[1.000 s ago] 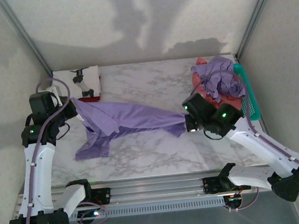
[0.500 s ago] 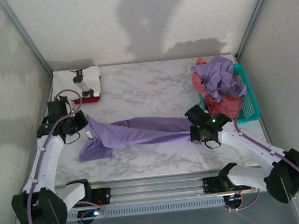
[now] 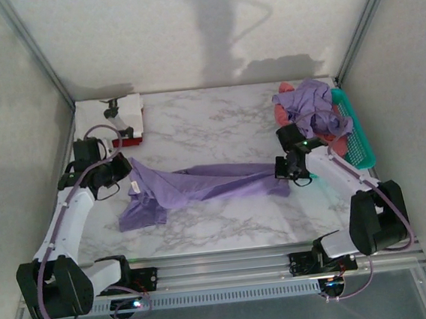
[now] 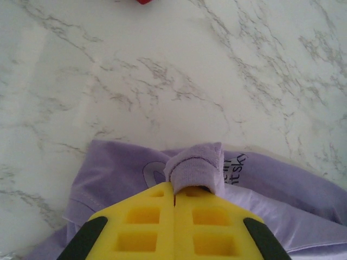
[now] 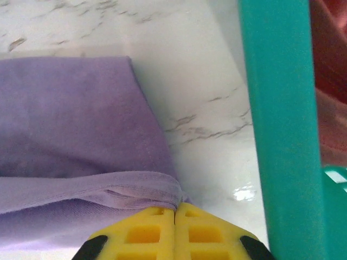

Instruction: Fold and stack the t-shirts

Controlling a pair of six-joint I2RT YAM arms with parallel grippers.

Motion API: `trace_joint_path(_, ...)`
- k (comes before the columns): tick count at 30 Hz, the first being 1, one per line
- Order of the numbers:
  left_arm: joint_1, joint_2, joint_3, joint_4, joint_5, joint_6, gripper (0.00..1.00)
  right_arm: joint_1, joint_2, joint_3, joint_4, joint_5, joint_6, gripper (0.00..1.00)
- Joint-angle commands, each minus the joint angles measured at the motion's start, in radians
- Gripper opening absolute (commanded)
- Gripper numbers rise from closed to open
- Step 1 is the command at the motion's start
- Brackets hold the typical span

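Left end effector: closed. Its yellow pads pinch a bunched fold of the lavender t-shirt, and a nub of cloth pokes out just past the tips.
Right end effector: closed, clamped on a rolled hem at the right end of the same shirt.
Lavender t-shirt, position: held up off the desk at both ends, drawn out long between the two end effectors. It is twisted and creased rather than flat, and a loose flap sags toward the near left.
Print: there is dark lettering just right of the left grip. Part of it is hidden by the fold, so I cannot read it.
Teal basket: stands at the far right of the desk. In the right wrist view its rim passes just beside the right end effector, apart from the held shirt.
Basket contents: a second lavender shirt is heaped over a coral-red shirt.
Far-left corner: a folded white shirt with black print rests on a red shirt, whose near edge shows.
Arms: both reach inward from the near-edge bases, the left to the shirt's left end and the right to its right end.
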Motion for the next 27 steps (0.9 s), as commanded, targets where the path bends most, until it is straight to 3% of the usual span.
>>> trace_joint_path(1, -0.023, -0.011, -0.024, 0.034, 0.026, -0.02, 0.0, -0.063, 0.027, 0.017, 0.014, 0.013, -0.046, 0.0)
trace_joint_path(11, -0.03, 0.079, 0.0, 0.035, -0.075, 0.011, 0.0, -0.05, -0.074, 0.002, -0.002, -0.088, -0.048, 0.0)
trace_joint_path(15, -0.03, 0.115, -0.001, 0.157, 0.008, 0.002, 0.0, -0.033, -0.141, -0.019, 0.012, -0.103, -0.034, 0.0)
trace_joint_path(18, -0.031, 0.158, 0.03, 0.223, 0.031, -0.023, 0.0, -0.034, -0.094, 0.026, -0.005, -0.063, -0.051, 0.0)
trace_joint_path(25, -0.02, 0.234, 0.141, 0.244, -0.073, -0.045, 0.0, -0.035, 0.034, 0.175, -0.03, -0.059, -0.084, 0.0)
trace_joint_path(27, -0.019, 0.294, 0.181, 0.191, -0.094, -0.047, 0.17, -0.035, 0.048, 0.203, -0.037, -0.064, -0.092, 0.0)
